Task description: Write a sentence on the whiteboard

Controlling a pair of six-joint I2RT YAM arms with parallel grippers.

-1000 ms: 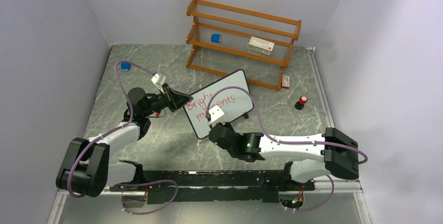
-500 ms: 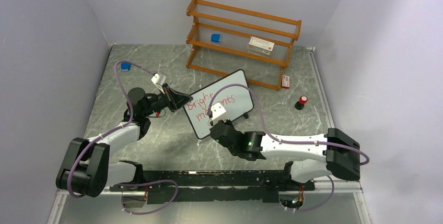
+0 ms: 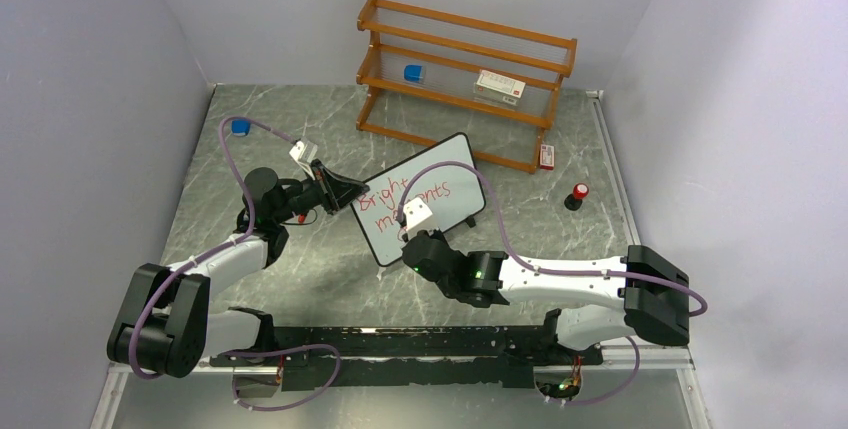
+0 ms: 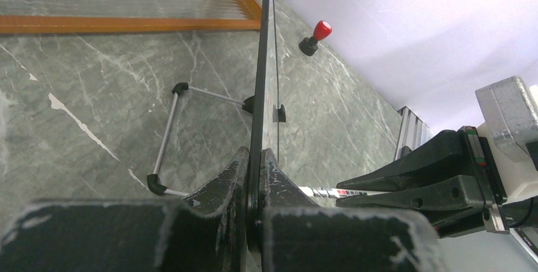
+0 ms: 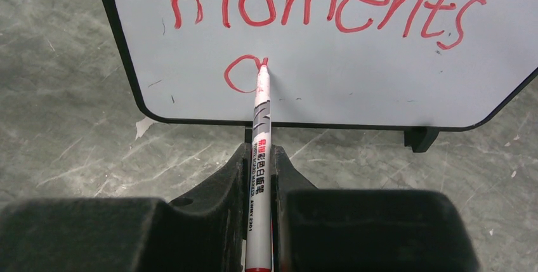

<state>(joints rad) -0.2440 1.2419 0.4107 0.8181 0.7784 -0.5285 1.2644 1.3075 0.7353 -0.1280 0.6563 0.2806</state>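
Note:
The whiteboard (image 3: 455, 164) stands tilted on its wire feet in the middle of the table, with "Bright moments" written on it in red. My left gripper (image 3: 355, 192) is shut on the board's left edge; in the left wrist view that thin black edge (image 4: 260, 63) runs up from between the jaws of the left gripper (image 4: 260, 155). My right gripper (image 5: 259, 148) is shut on a white marker (image 5: 260, 126). The marker's red tip touches the whiteboard (image 5: 355, 75) below "moments", at the top right of a red loop. From above, the right gripper (image 3: 413, 234) sits at the board's lower edge.
A wooden shelf (image 3: 465, 79) stands behind the board and holds a blue object (image 3: 413, 73) and a white box (image 3: 499, 86). A small red-and-white box (image 3: 546, 156) and a red-topped black piece (image 3: 578, 194) lie to the right. A blue cap (image 3: 240, 127) sits at the far left.
My right wrist has shifted slightly up and right along the board's lower part. The left arm and the whiteboard have not moved.

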